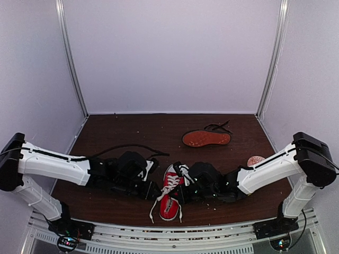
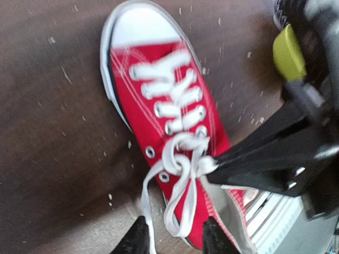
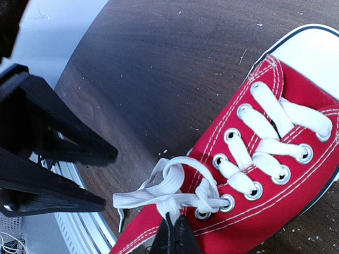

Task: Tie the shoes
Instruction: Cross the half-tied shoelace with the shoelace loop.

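Sneaker [image 1: 170,193], red canvas, near front edge of counter [image 1: 116,132]: knot crossed, bow unformed. Right tool [image 3: 175,233] clamps white lace [image 3: 169,201]; left tool [image 2: 175,238] apart. Black shoe [image 1: 206,138] behind, sole-up, apparently untied.

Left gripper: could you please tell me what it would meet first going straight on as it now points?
Probably the lace loop between its fingers, then the red sneaker, though depth is unclear.

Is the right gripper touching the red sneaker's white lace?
Touching. The right wrist view shows the right gripper shut on the white lace, a strand running straight into its fingertips with no gap.
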You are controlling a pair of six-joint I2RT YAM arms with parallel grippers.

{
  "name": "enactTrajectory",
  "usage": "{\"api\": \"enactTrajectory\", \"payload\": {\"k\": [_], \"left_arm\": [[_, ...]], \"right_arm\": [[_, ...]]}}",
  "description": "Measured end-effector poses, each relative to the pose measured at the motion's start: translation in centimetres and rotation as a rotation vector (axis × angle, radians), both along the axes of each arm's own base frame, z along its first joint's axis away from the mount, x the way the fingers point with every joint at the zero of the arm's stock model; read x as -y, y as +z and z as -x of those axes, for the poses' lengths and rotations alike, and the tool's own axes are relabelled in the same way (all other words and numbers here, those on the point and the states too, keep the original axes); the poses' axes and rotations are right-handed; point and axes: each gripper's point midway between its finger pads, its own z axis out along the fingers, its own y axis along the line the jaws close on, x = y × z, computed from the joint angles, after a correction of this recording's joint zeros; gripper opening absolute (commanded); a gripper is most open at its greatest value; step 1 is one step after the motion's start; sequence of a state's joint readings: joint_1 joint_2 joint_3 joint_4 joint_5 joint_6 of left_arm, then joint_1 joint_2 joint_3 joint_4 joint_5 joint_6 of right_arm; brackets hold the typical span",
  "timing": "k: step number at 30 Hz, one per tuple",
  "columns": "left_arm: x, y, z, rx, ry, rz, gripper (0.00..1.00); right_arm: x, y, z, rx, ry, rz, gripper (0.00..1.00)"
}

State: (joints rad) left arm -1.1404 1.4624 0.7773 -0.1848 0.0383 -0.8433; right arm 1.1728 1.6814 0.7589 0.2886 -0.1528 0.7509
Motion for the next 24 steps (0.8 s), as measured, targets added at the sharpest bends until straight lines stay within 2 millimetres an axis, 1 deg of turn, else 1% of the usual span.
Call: {"api": "enactTrajectory", "payload": {"k": [4,7,9,12,17,21,24], "left_arm": [[-0.1,3.0,-2.0,0.059,0.036,0.054,0.41],[0.2,4.3,-3.4,0.084,0.051,0.074,0.38],[0.5,4.6,-4.0,0.090,0.050,0.075,0.37],[1.3,4.3,-4.6,0.083,0.038,0.067,0.33],[2.6,2.3,-4.7,0.040,0.001,0.034,0.28],[3.0,1.0,-4.6,0.007,-0.015,0.014,0.25],[3.1,0.4,-4.7,-0.008,-0.016,0.006,0.22]], "right_arm": [[0.2,-0.3,0.1,-0.008,-0.006,-0.004,0.00],[0.4,-0.6,0.2,-0.012,-0.009,-0.004,0.00],[0.5,-0.6,0.2,-0.012,-0.009,-0.005,0.00],[0.4,-0.5,0.2,-0.010,-0.009,-0.010,0.00],[0.4,-0.5,0.2,-0.010,-0.009,-0.010,0.00],[0.4,-0.5,0.2,-0.010,-0.009,-0.011,0.00],[0.4,-0.5,0.2,-0.010,-0.009,-0.011,0.00]]}}
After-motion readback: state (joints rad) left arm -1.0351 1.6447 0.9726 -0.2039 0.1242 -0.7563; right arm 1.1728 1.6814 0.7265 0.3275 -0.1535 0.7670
